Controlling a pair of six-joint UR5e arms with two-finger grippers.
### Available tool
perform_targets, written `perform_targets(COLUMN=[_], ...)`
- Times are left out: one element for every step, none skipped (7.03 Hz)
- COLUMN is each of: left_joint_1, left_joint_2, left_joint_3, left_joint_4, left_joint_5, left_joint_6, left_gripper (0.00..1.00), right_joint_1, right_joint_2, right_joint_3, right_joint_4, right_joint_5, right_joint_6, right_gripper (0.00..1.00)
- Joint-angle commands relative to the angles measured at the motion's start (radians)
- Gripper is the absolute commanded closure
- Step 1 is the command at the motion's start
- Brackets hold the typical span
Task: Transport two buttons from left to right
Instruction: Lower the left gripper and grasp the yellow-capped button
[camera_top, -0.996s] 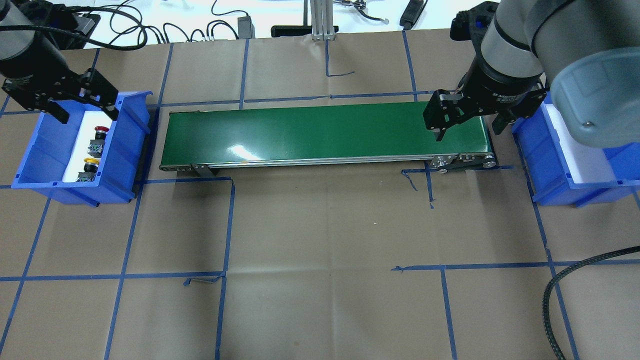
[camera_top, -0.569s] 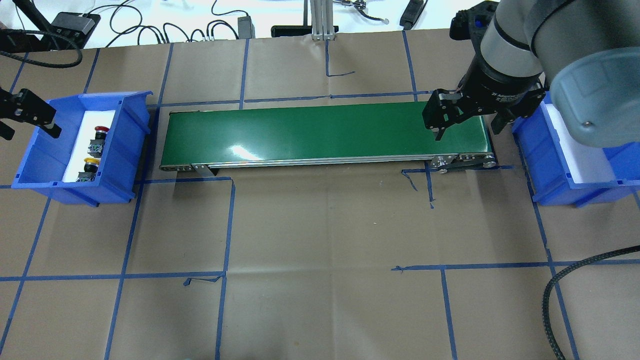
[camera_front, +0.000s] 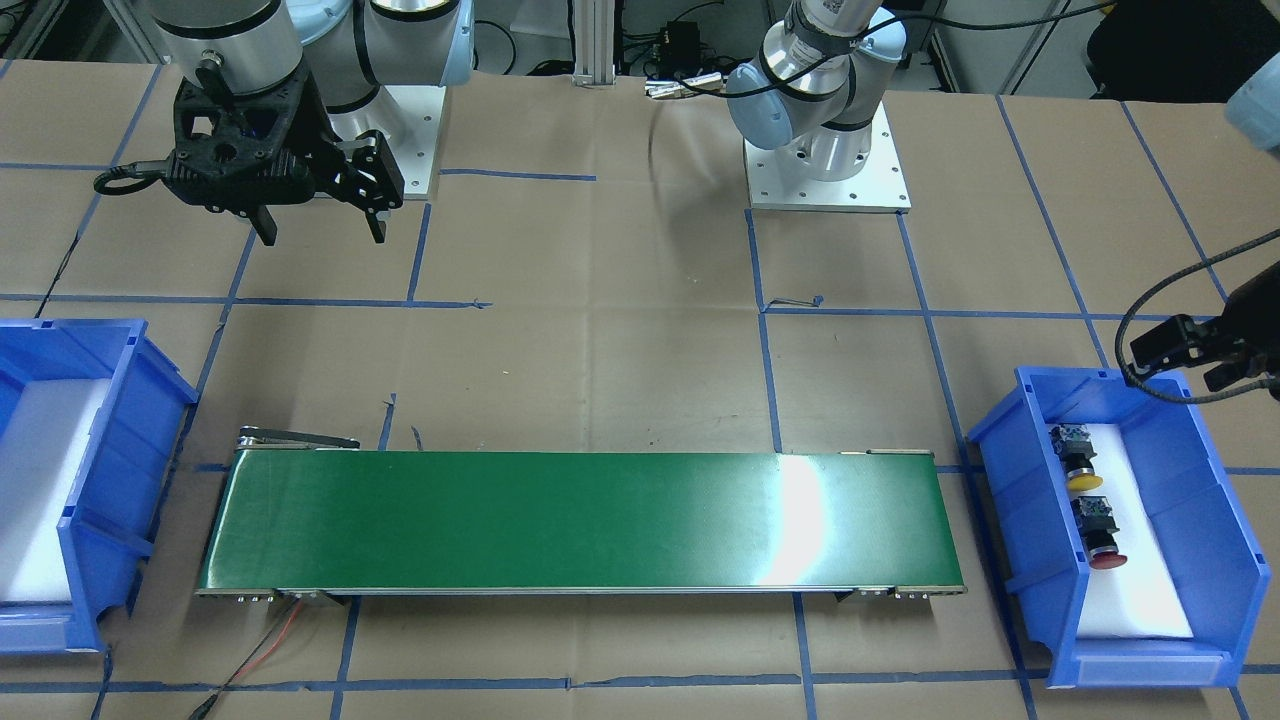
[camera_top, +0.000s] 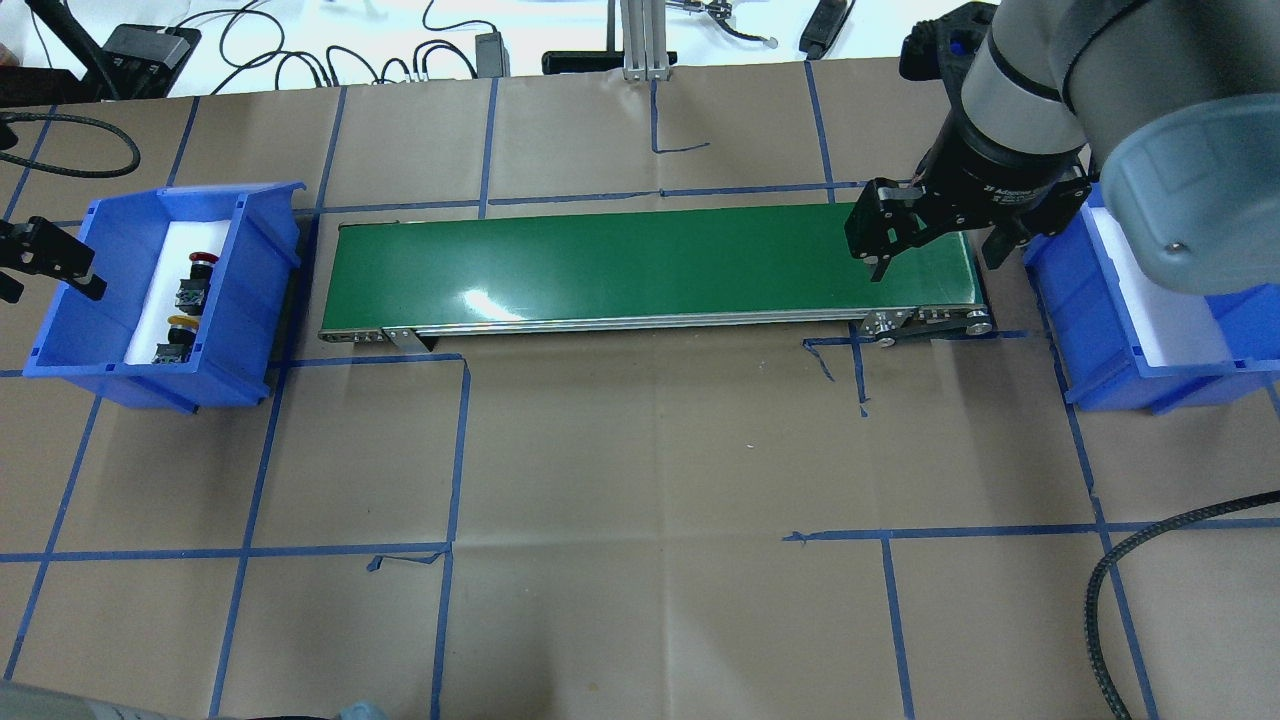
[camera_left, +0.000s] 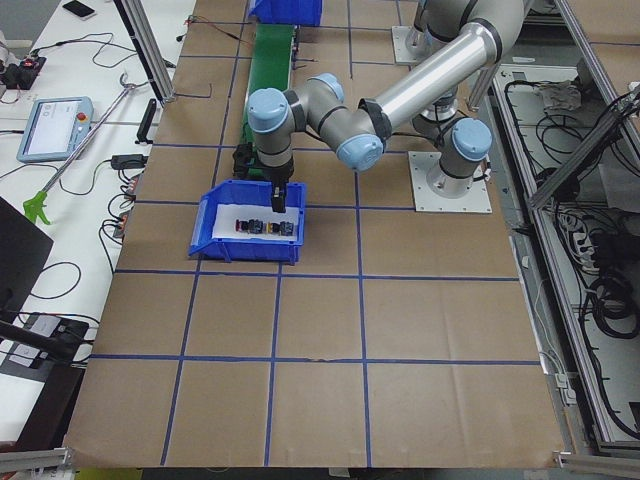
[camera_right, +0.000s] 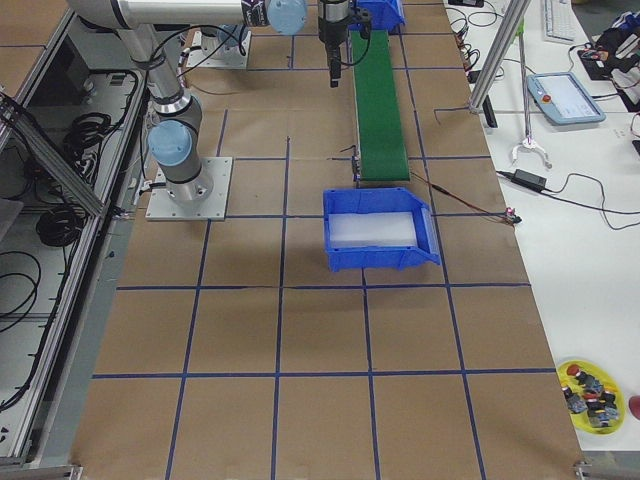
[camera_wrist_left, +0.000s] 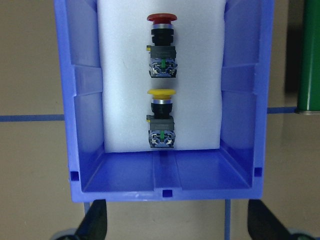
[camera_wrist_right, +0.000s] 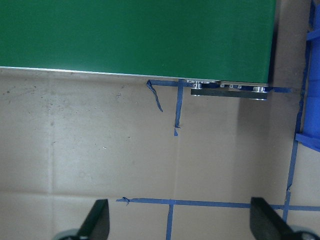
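The red-capped button (camera_top: 200, 262) and the yellow-capped button (camera_top: 180, 325) lie on white foam in the left blue bin (camera_top: 265, 230). The left wrist view shows red (camera_wrist_left: 162, 20) above yellow (camera_wrist_left: 161, 93), caps pointing away. They also show in the front view, yellow (camera_front: 1083, 480) and red (camera_front: 1105, 555). My left gripper (camera_top: 45, 278) is open and empty, raised above the bin. My right gripper (camera_top: 935, 268) is open and empty above the table beside the right end of the green conveyor (camera_top: 640, 260).
The right blue bin (camera_top: 1100, 330) with white foam holds nothing and stands past the conveyor's right end. A black cable (camera_top: 1110, 600) loops at the front right. Blue tape lines cross the brown table cover. A yellow dish of spare parts (camera_right: 592, 390) sits off to the side.
My left gripper has moved from over the left bin's rear to above the bin, still open. The right gripper has hardly moved. The buttons have not moved.
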Motion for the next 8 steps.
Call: perform_targets(left_joint_1=[-0.029, -0.039, -0.037, -0.037, -0.036, -0.034, -0.034, -0.034], left_joint_2=[-0.061, -0.087, -0.100, -0.114, -0.133, -0.152, -0.161, -0.176], left_joint_3=[-0.023, -0.049, -0.091, -0.136, -0.168, -0.179, -0.181, -0.181], left_joint_4=[0.121, 0.181, 0.264, 0.325, 0.394, 0.410, 0.410, 0.410], left_joint_5=[0.001, 0.000, 0.000, -0.002, -0.002, -0.002, 0.001, 0.006], left_joint_6=[-0.012, -0.012, -0.012, -0.012, -0.011, -0.012, -0.011, -0.011], left_gripper=[0.00, 0.00, 0.00, 0.00, 0.00, 0.00, 0.00, 0.00], right_joint_1=[0.000, 0.000, 0.000, 0.000, 0.000, 0.000, 0.000, 0.000], right_joint_2=[0.001, 0.001, 0.001, 0.001, 0.001, 0.001, 0.001, 0.001], right_joint_3=[0.000, 0.000, 0.000, 0.000, 0.000, 0.000, 0.000, 0.000], right_joint_4=[0.003, 0.006, 0.006, 0.006, 0.009, 0.009, 0.011, 0.011], right_joint_5=[0.000, 0.000, 0.000, 0.000, 0.000, 0.000, 0.000, 0.000], right_joint_6=[0.000, 0.000, 0.000, 0.000, 0.000, 0.000, 0.000, 0.000], right_gripper=[0.00, 0.00, 0.00, 0.00, 0.00, 0.00, 0.00, 0.00])
